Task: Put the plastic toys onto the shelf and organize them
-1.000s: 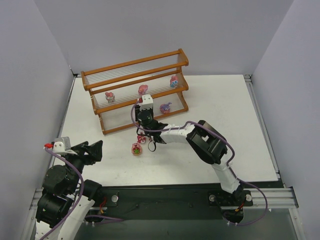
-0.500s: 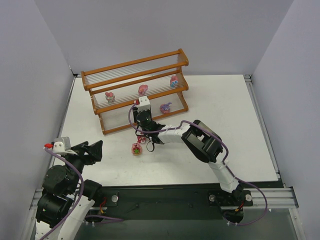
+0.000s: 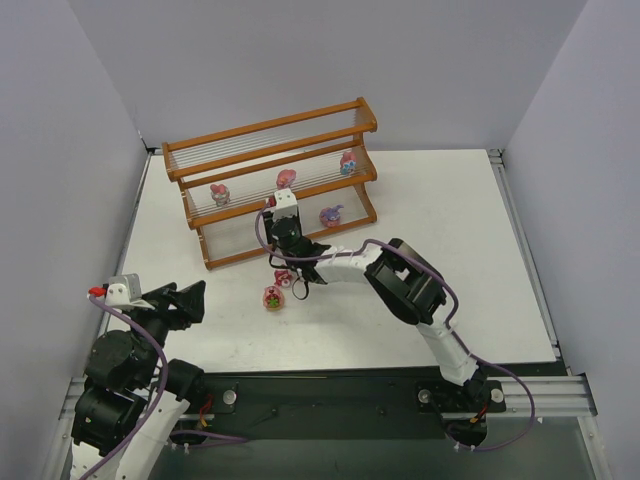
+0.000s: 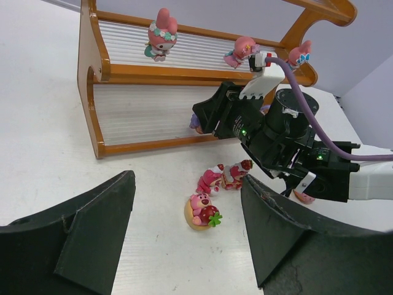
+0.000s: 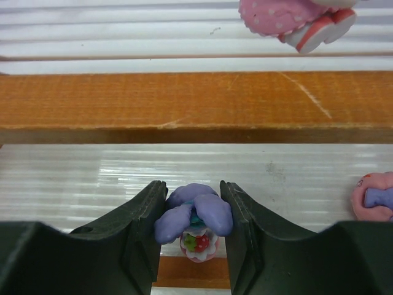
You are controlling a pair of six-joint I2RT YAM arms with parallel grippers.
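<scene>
My right gripper [image 5: 193,216] is shut on a purple bunny-eared toy [image 5: 195,215] with a strawberry on its base, held just over the pale rods of the shelf's [image 5: 184,106] bottom tier. From above, the right gripper [image 3: 278,222] reaches under the middle tier of the shelf [image 3: 270,128]. Three pink toys [image 3: 286,179] stand on the middle tier, and a purple-pink toy [image 3: 331,215] is on the bottom tier. On the table lie a pink bear with a strawberry [image 4: 202,212] and two pink-red toys [image 4: 224,177]. My left gripper [image 4: 187,227] hangs open near them, holding nothing.
The right arm [image 4: 288,141] stretches across the table in front of the shelf, partly covering another pink toy [image 4: 304,196]. A pink toy [image 5: 374,196] sits on the bottom tier just right of my right gripper. Grey walls close in the table.
The right gripper has shifted slightly left along the bottom tier with the purple toy in it. The left arm has not moved.
</scene>
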